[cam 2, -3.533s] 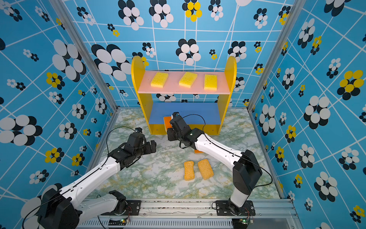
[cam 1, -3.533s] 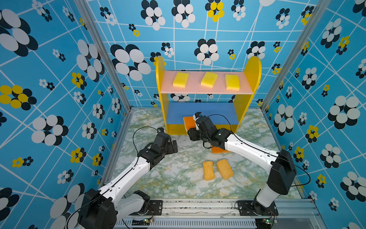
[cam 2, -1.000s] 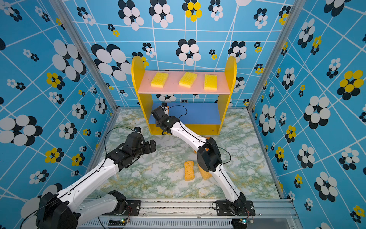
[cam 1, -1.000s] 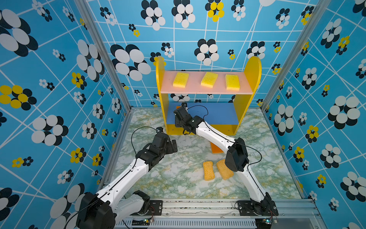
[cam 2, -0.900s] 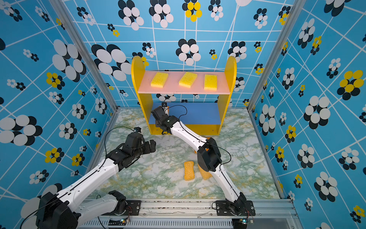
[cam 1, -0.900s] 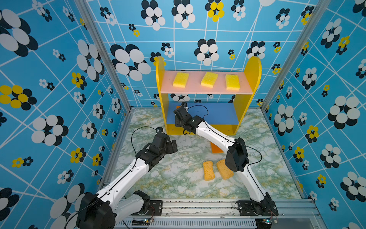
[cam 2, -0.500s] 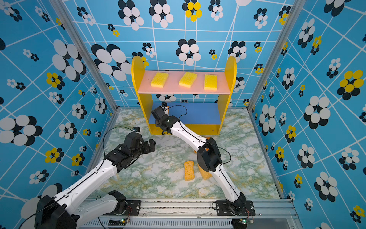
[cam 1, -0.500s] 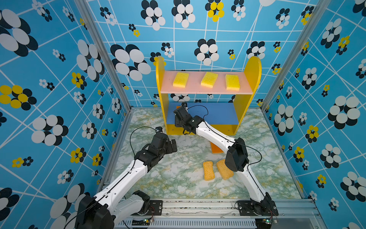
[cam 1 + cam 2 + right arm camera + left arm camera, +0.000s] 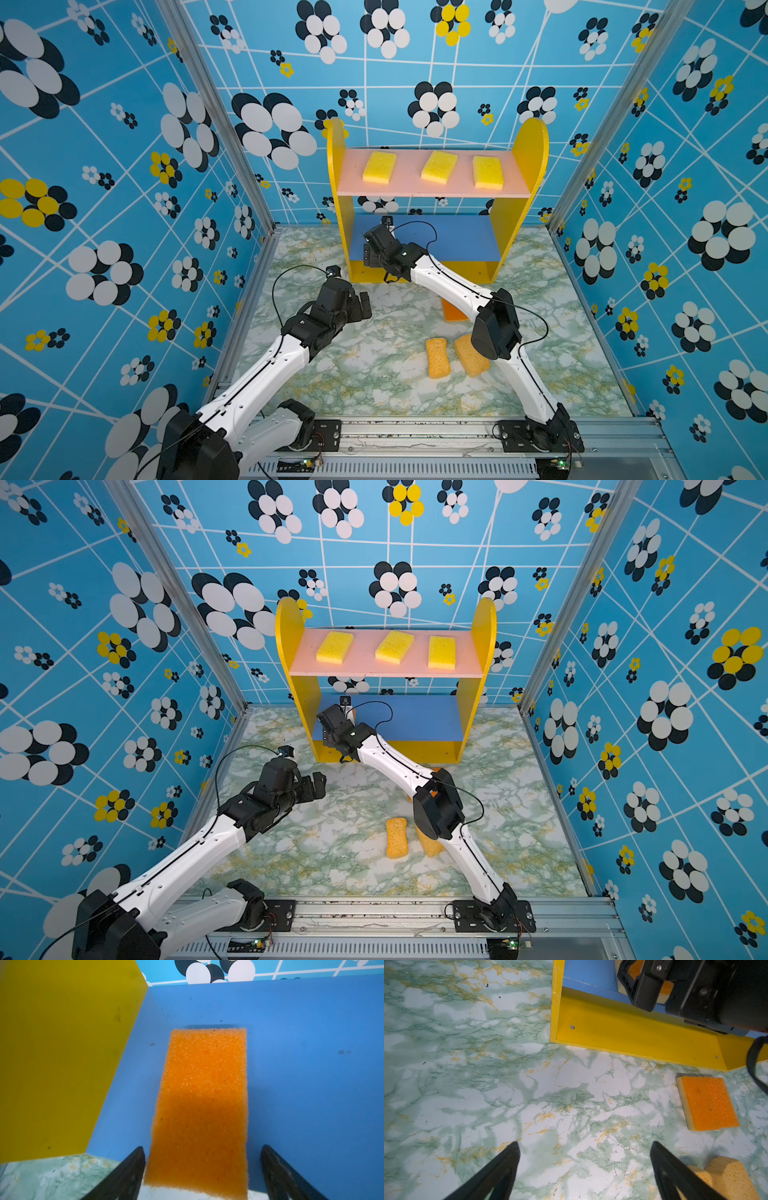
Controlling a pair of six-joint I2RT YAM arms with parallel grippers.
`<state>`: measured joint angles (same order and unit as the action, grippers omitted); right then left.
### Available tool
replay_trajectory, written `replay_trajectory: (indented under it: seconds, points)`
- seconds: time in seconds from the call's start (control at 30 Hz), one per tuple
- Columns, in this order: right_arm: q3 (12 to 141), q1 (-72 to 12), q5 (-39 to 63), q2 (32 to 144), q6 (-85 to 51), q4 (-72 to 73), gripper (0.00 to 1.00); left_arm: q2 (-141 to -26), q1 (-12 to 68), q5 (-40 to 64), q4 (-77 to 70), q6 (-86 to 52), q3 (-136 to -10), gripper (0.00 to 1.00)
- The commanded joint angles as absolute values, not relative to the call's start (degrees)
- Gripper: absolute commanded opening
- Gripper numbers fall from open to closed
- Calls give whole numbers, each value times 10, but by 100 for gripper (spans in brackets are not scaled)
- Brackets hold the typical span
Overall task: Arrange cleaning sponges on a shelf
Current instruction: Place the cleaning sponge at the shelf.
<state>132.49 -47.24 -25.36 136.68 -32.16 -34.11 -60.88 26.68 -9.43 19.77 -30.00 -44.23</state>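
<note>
The shelf (image 9: pixel 528 149) stands at the back, with three yellow sponges (image 9: pixel 439 167) on its pink upper board. At the left end of the blue lower board (image 9: pixel 301 1064) an orange sponge (image 9: pixel 204 1095) lies flat. My right gripper (image 9: pixel 202 1149) is open around its near end, with a gap at each finger. A second orange sponge (image 9: pixel 710 1103) lies on the floor before the shelf, partly under the right arm in both top views. Two tan sponges (image 9: pixel 438 357) lie nearer the front. My left gripper (image 9: pixel 584 1144) hangs open over bare floor, holding nothing.
The yellow side panel (image 9: pixel 62 1053) stands close beside the right gripper. The pink board overhangs the lower board. The right arm (image 9: pixel 449 286) stretches across the floor's middle. Patterned blue walls close in the marble floor (image 9: pixel 374 374) on three sides.
My right gripper has opened and let go of the orange sponge on the blue lower board. The left arm has shifted slightly.
</note>
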Motion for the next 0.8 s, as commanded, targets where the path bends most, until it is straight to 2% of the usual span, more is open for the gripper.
replay_trajectory:
  seconds: [0.0,0.13,0.37,0.63,0.77]
  points:
    - [1333,-476,-270,1346,-309,-369,94,-596,263,-105,212,-290,-435,99]
    - [1298,-476,-273,1302,-287,-361,99,-598,262,-106,211,-287,-437,99]
    - [1231,-476,-257,1202,-237,-377,99,-604,262,-106,214,-282,-444,99]
    - [1040,-476,-165,1023,-173,-396,99,-607,260,-105,210,-280,-444,99]
    - [933,-475,-153,947,-180,-410,99,-607,260,-97,212,-280,-450,99]
